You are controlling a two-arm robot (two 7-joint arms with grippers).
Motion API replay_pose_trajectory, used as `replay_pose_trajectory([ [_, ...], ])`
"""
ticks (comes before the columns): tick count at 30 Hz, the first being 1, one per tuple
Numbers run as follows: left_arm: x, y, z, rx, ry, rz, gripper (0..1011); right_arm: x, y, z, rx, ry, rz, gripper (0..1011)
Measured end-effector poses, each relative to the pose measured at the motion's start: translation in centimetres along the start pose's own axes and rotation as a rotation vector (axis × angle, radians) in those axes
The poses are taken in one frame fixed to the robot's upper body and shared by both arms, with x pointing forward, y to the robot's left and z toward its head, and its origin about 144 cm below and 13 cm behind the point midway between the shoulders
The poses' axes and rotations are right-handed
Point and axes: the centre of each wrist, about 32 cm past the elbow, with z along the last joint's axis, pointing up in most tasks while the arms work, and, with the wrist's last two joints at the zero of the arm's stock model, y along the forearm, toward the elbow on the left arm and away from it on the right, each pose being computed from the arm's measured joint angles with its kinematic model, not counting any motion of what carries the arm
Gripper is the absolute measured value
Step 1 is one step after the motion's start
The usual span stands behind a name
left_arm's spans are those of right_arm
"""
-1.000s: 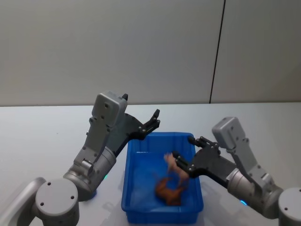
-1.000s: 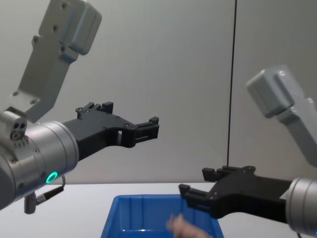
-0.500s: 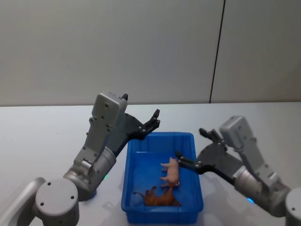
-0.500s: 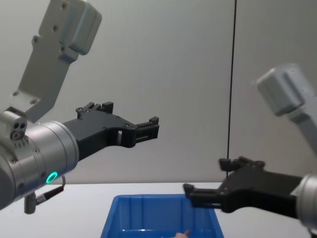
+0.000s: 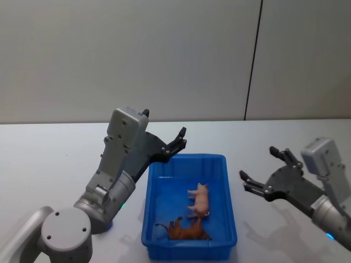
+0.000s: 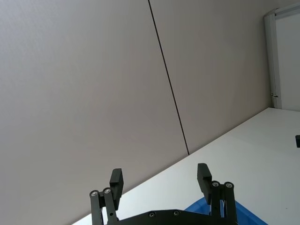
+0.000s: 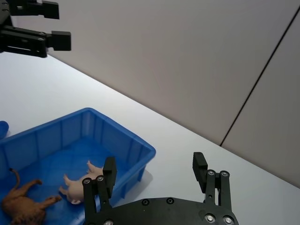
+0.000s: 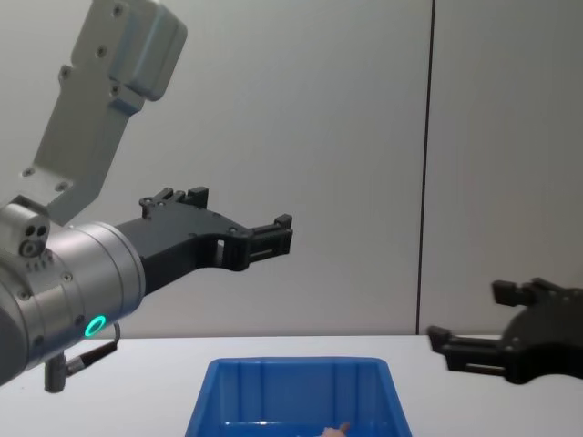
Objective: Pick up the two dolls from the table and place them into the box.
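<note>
Blue ribbed plastic box (image 5: 189, 158) holds smooth pink pig doll (image 5: 200, 200), brown lion doll (image 5: 187, 230). Left gripper (image 5: 181, 138) spread over its far corner; right gripper (image 5: 258, 165) spread, empty, beside it.

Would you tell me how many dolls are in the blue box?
2: the pink doll lies in the middle of the box; the brown doll at its near end.

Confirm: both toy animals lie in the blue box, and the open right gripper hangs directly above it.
Wrong on position: the head view shows the open right gripper beside the blue box, over the white table. The pink pig and brown lion do lie inside.
</note>
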Motion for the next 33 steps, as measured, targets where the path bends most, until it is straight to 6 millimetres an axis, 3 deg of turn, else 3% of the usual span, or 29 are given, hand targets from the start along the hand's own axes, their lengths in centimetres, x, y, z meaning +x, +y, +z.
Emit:
replay_pose_trajectory([
  [9, -0.1, 0.5, -0.1, 0.012, -0.002, 0.015, 1001, 1.0, -1.4, -0.4, -0.006, -0.006, -0.029, 1001],
  [15, -0.2, 2.0, -0.2, 0.046, 0.0, 0.054, 1001, 1.3, -1.9, -0.6, -0.008, -0.009, -0.04, 1001],
  [24, -0.7, 5.4, -1.2, 0.118, 0.023, 0.12, 1001, 1.6, -2.2, -0.7, -0.009, -0.012, -0.048, 1001],
  [33, -0.7, 9.7, -3.7, 0.197, 0.081, 0.182, 1001, 1.8, -2.5, -0.7, -0.01, -0.013, -0.052, 1001],
])
